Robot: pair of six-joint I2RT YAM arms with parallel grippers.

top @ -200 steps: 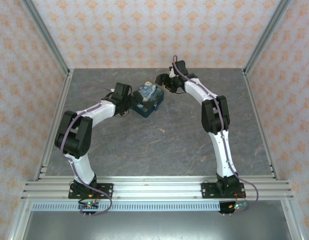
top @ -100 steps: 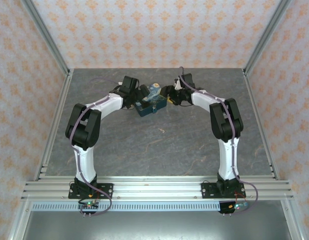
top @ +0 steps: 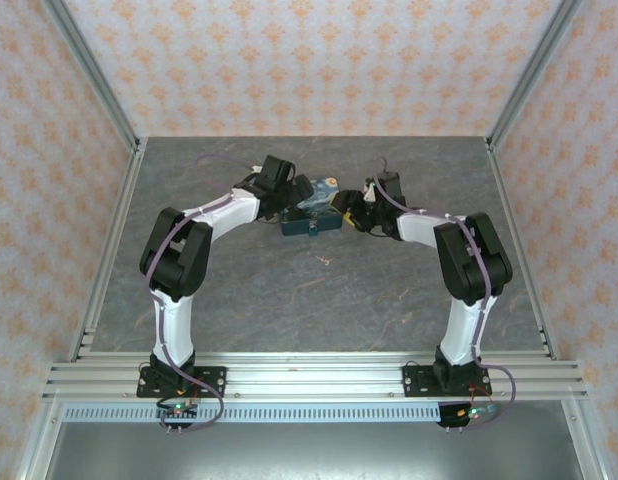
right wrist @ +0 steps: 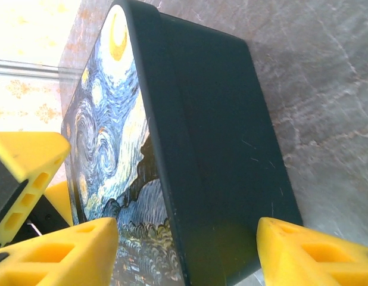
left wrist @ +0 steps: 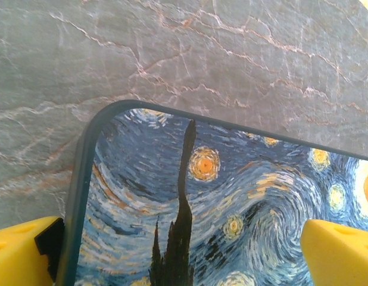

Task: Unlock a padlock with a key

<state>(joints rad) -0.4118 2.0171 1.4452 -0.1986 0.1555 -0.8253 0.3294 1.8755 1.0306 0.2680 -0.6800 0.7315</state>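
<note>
Short of the left hand (left wrist: 181, 253) and right hand (right wrist: 184, 256), both spread, lies the key (top: 325, 261).

Tiny pale key (top: 326, 260) on table (top: 289, 310)

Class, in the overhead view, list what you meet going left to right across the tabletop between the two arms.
The left hand → dark blue starry-night printed tin → right hand.

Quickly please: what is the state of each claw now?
Left claw: open, fingers wide over the tin.
Right claw: straddles the tin; grip cannot be told.
</note>
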